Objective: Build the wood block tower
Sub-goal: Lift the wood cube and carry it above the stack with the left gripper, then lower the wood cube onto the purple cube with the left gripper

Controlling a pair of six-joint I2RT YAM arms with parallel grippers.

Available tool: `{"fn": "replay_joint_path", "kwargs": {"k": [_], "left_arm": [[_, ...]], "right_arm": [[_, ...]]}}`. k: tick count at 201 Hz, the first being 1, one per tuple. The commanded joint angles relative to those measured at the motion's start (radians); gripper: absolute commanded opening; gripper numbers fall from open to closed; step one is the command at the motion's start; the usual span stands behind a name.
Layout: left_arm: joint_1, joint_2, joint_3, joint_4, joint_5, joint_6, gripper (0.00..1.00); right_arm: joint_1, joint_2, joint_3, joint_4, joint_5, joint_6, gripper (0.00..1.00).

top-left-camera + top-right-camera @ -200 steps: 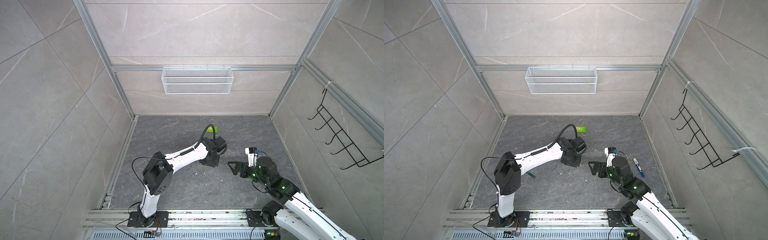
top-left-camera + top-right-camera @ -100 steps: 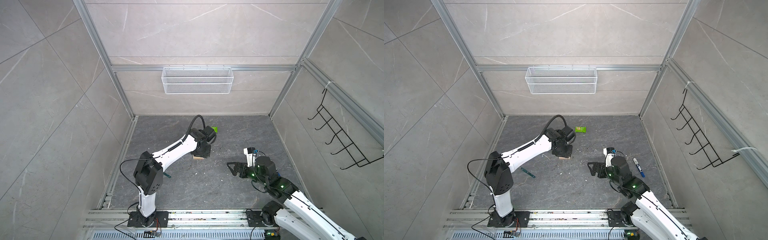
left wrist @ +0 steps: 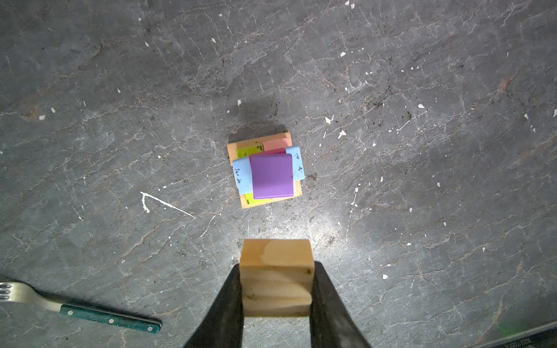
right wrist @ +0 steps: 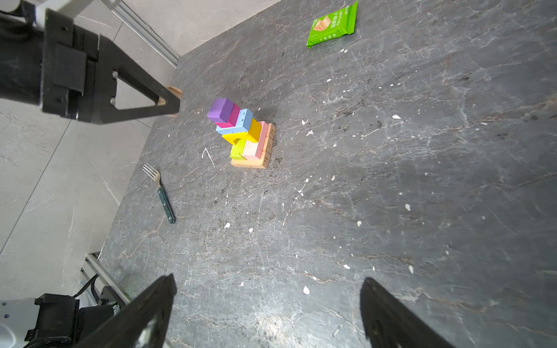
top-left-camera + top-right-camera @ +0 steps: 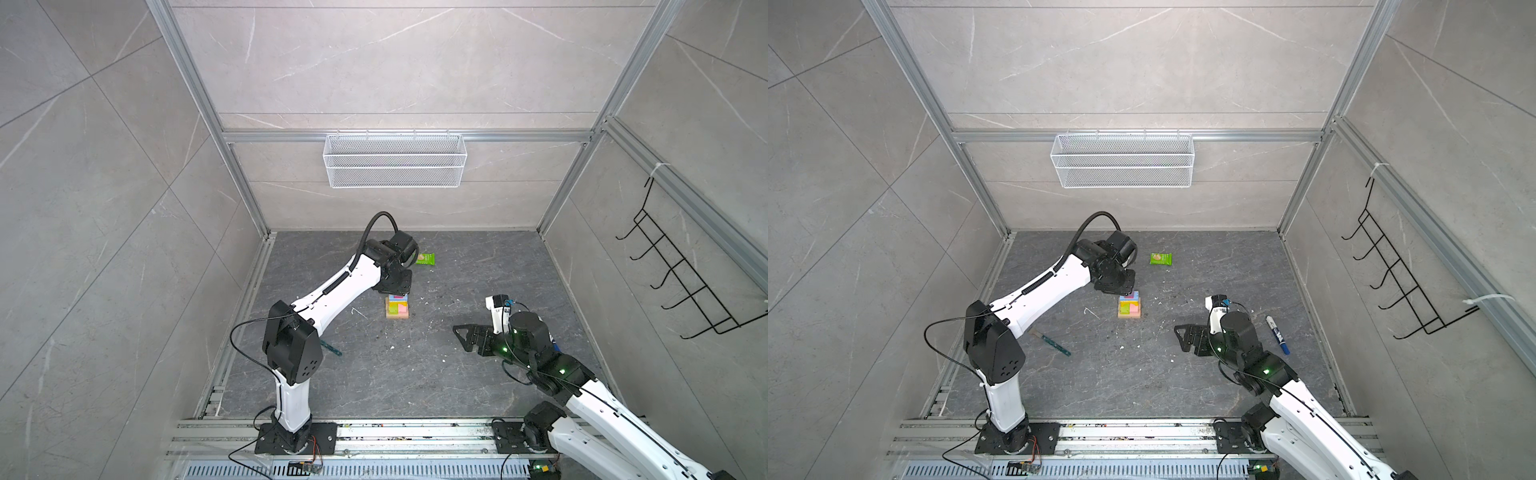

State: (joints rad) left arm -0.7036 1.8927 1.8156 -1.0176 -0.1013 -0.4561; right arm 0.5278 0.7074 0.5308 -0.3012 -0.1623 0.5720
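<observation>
The tower stands mid-table: tan bars at the base, then lime, pink, yellow, light blue and magenta wood blocks, with a purple block on top. My left gripper is shut on a small tan cube. It hangs off the table, just beside the tower's far side and apart from the purple block. My right gripper stands wide open to the tower's right, nothing between its fingers.
A green snack packet lies behind the tower. A teal-handled fork lies front-left of the tower. A blue marker lies beside the right arm. A wire basket hangs on the back wall.
My left arm has moved back, up and slightly left with the tan cube, uncovering the tower. The right arm has hardly moved and its jaws stay wide.
</observation>
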Motion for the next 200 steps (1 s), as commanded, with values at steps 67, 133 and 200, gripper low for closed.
{"fn": "replay_joint_path", "kwargs": {"k": [67, 133, 200], "left_arm": [[0.026, 0.081, 0.064, 0.015, 0.029, 0.063, 0.19], [0.025, 0.131, 0.089, 0.017, 0.041, 0.063, 0.19], [0.029, 0.17, 0.127, 0.001, 0.044, 0.074, 0.2]], "right_arm": [[0.004, 0.004, 0.027, -0.014, -0.004, -0.023, 0.97], [0.003, 0.004, 0.023, -0.013, -0.001, -0.023, 0.96], [0.003, 0.005, 0.02, -0.015, 0.003, -0.022, 0.97]]}}
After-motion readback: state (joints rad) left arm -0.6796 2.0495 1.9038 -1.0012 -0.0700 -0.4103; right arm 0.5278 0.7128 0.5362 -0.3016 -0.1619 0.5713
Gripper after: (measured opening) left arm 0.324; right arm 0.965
